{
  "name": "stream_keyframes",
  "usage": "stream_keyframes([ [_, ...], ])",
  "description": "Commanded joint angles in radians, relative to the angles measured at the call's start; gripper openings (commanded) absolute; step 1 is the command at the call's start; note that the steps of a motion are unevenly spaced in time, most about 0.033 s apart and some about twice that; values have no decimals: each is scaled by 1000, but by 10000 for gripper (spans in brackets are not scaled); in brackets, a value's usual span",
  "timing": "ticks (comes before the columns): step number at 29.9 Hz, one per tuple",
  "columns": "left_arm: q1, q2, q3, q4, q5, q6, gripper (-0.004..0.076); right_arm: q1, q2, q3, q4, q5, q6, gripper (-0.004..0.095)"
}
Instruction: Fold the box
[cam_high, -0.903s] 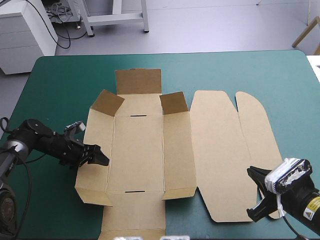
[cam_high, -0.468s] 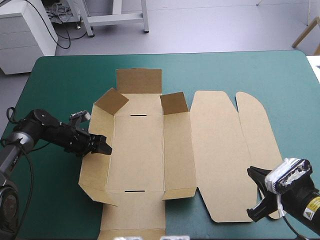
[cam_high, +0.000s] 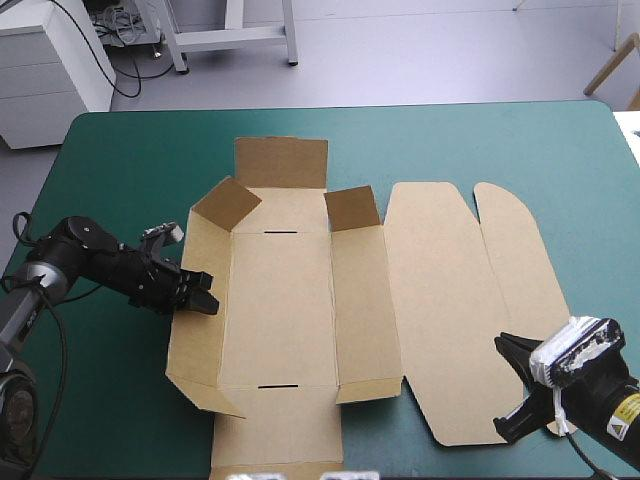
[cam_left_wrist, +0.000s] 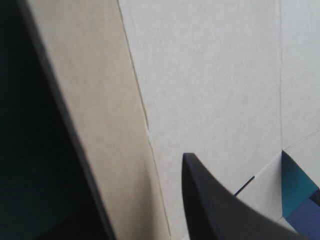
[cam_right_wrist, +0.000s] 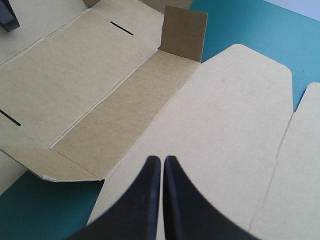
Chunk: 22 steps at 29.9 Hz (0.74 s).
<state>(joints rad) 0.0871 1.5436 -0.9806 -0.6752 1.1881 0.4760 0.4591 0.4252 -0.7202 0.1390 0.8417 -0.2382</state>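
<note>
The brown box (cam_high: 280, 300) lies open in the middle of the teal-green table, its two end flaps (cam_high: 352, 207) tilted up and its lid panels (cam_high: 440, 300) flat on the right. My left gripper (cam_high: 200, 301) is at the box's left wall (cam_high: 195, 330), closing on it, and that wall is raised off the table. In the left wrist view one black finger (cam_left_wrist: 205, 200) shows inside the box against the board (cam_left_wrist: 215, 75); the other is hidden behind the wall (cam_left_wrist: 90, 100). My right gripper (cam_high: 510, 388) hovers shut (cam_right_wrist: 162, 161) over the lid's near right corner, holding nothing.
Bare teal-green cover (cam_high: 450, 140) runs along the far side and the left (cam_high: 100, 180). A white cabinet (cam_high: 50, 70) stands beyond the far left corner. The box's near flap (cam_high: 275, 440) reaches the table's near edge.
My left gripper has moved in toward the box and lifted the left wall steeper. The whole sheet slid slightly right. The right arm has not moved.
</note>
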Motion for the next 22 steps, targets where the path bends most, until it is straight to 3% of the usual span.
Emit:
stream_keyframes([
  [1,-6,-32,-28,-11,40,-9,70,-7,6,-27,3,-65,-8,0],
  [3,-6,-32,-28,0,46,-9,-11,-7,6,-27,3,-65,-8,0],
  [12,-8,-32,-49,59,61,-7,-10,-7,6,-27,3,-65,-8,0],
  [15,-19,-32,-119,153,112,-4,-10,-7,6,-27,3,-66,-8,0],
  [22,-170,-15,-353,393,114,-11,-10,-7,11,-27,5,-71,14,-20],
])
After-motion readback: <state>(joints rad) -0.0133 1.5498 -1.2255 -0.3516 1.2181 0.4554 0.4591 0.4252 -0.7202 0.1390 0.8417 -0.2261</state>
